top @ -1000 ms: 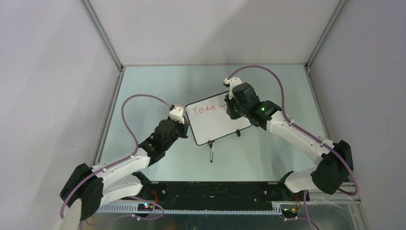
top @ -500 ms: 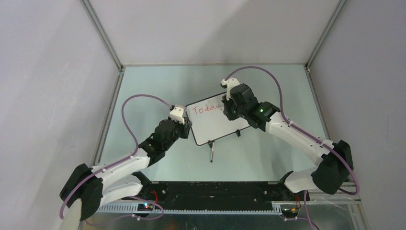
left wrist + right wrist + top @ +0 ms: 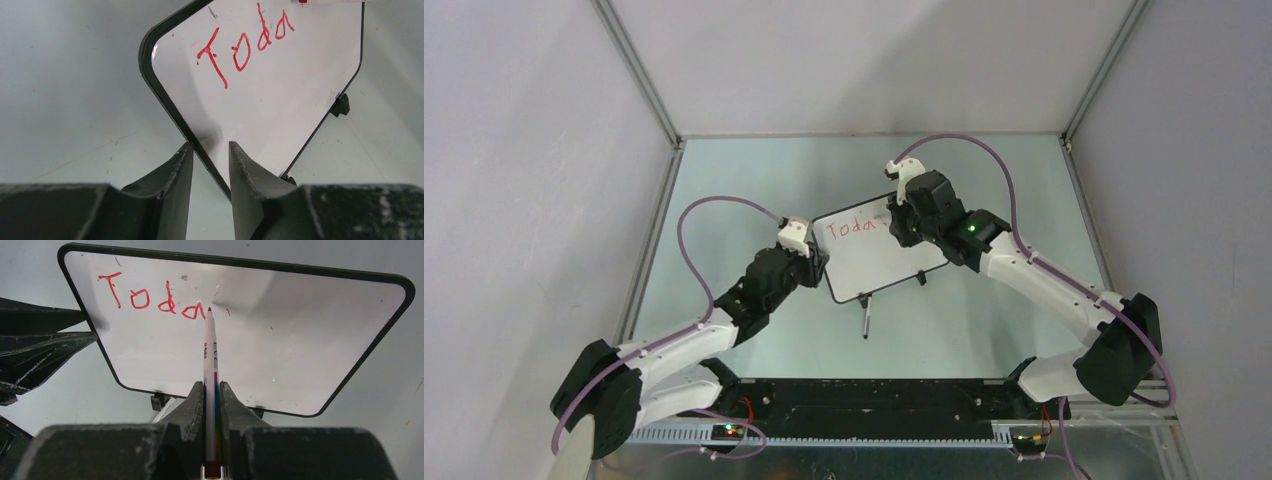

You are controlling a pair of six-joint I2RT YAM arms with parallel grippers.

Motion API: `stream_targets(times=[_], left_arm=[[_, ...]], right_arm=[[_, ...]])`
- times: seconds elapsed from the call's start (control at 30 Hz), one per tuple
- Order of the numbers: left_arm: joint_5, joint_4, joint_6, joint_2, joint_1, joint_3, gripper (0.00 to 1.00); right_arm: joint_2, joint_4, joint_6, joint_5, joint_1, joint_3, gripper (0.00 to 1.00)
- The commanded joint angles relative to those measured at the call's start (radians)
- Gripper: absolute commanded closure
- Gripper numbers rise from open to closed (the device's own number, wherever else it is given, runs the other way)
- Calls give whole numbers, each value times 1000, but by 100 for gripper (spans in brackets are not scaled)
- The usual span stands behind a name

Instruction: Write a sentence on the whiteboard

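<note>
1. The right gripper (image 3: pixel 211 390) is clamping the marker (image 3: pixel 210 350), which is pointing to 12 o'clock at the whiteboard (image 3: pixel 280 340), its tip just beside the sentence (image 3: pixel 150 297), "Toda".
2. The left gripper (image 3: pixel 211 150) is straddling the board's 9 o'clock edge, jaws slightly parted.

The whiteboard (image 3: pixel 280 335) had a glossy white face and smooth black frame; the marker (image 3: pixel 209 355) was smooth plastic, the table (image 3: pixel 65 100) matt.

Pale green table (image 3: pixel 754 170) with two things on it.
The whiteboard (image 3: pixel 874 262) stands tilted near the middle on small black feet (image 3: pixel 921 279); a white marker lies just in front of it.
</note>
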Motion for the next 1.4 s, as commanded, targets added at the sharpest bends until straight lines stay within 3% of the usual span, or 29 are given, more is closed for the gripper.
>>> stream_targets(times=[0.0,0.53,0.87,1.13,1.37], left_arm=[[60,51,-36,19,26,7,63],[143,74,-70,25,85,-2,59],[247,92,-98,75,120,19,62],[278,111,-114,93,141,19,56],[292,110,-114,106,144,26,69]], right_arm=[[1,27,-13,-1,5,48,100],[20,28,-14,-1,2,48,100],[20,28,-13,-3,0,48,100],[22,29,-15,-7,-5,48,100],[28,31,-14,-8,-5,47,100]])
